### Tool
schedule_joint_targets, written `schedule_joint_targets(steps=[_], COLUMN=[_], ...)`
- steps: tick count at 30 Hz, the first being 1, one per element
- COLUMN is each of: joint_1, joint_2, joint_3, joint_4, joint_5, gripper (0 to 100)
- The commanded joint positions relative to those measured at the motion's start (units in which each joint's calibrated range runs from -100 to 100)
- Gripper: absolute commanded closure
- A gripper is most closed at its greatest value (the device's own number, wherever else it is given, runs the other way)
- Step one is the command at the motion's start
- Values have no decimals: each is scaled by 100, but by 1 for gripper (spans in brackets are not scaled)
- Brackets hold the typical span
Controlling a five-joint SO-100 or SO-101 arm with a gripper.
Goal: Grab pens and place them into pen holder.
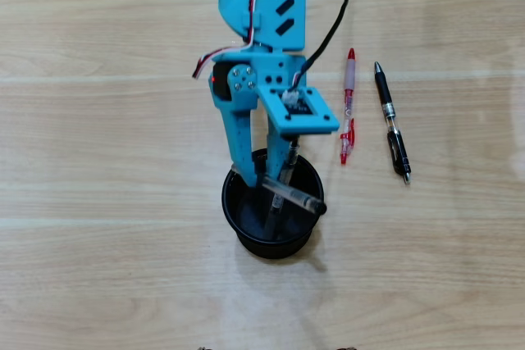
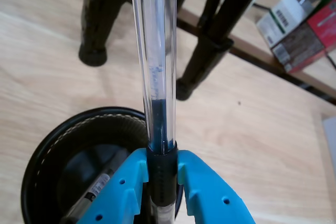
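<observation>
Blue gripper clamped on a clear-barrelled pen over the black mesh pen holder, another pen inside it, red pen and black pen on the counter in the overhead view.

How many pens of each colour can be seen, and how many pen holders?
Red pen, lying on the table: 1
Black pen, lying on the table: 1
Clear-barrelled pens: 2, one clamped in the gripper over the cup, one already inside the cup
Black mesh pen holder: 1
Total: 4 pens and 1 holder, 5 things.
</observation>
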Motion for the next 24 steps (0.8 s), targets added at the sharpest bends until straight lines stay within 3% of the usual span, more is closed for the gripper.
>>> schedule_joint_targets(steps=[1, 9, 24], joint_1=[76, 35, -45], joint_2=[181, 527, 485], joint_3=[-389, -326, -154], joint_4=[-396, -766, -766], joint_5=[-71, -301, -50], gripper=[98, 98, 89])
